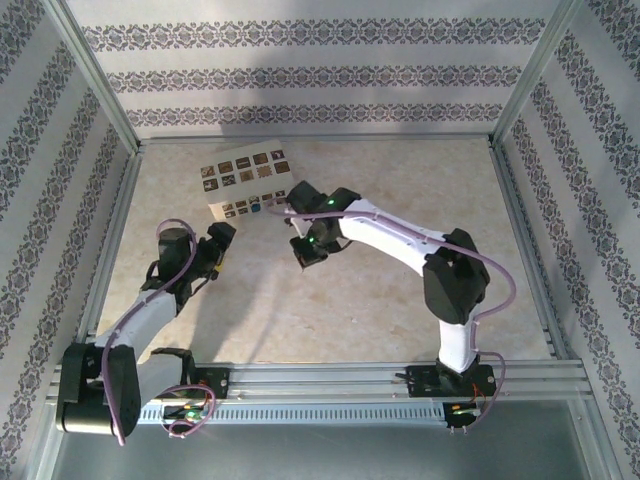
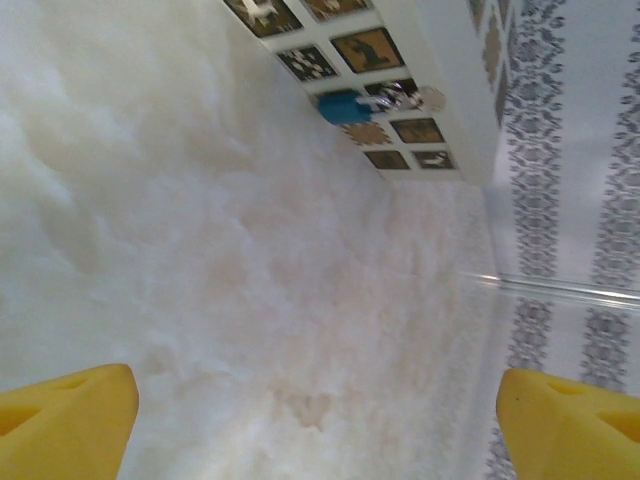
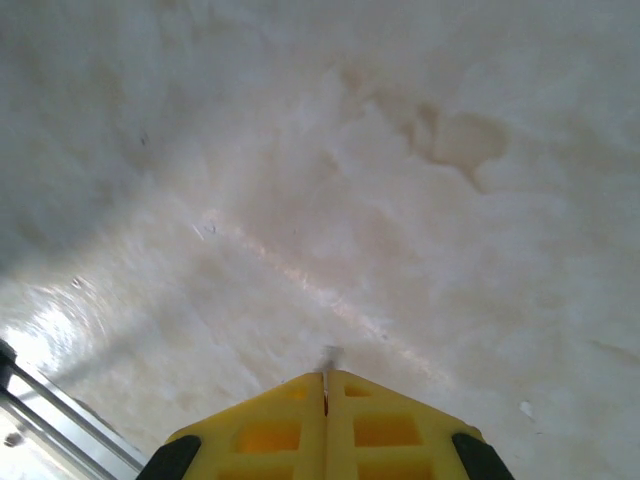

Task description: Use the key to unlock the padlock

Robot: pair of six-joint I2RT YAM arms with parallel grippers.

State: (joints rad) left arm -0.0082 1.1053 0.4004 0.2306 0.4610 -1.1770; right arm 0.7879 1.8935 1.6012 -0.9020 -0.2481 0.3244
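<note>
A lab test cell: aluminium framing (image 1: 320, 141) boxes patterned panel walls (image 1: 320, 75) round a marbled tabletop (image 1: 330, 310).

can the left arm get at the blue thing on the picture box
Probably yes: the left gripper is open and aimed toward the blue thing on the picture box, with only bare table between them.

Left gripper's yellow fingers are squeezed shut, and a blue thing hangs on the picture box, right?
Not quite. The left gripper is open: its yellow fingers stand wide apart, as the left wrist view shows. The blue thing does hang on the picture box.
</note>
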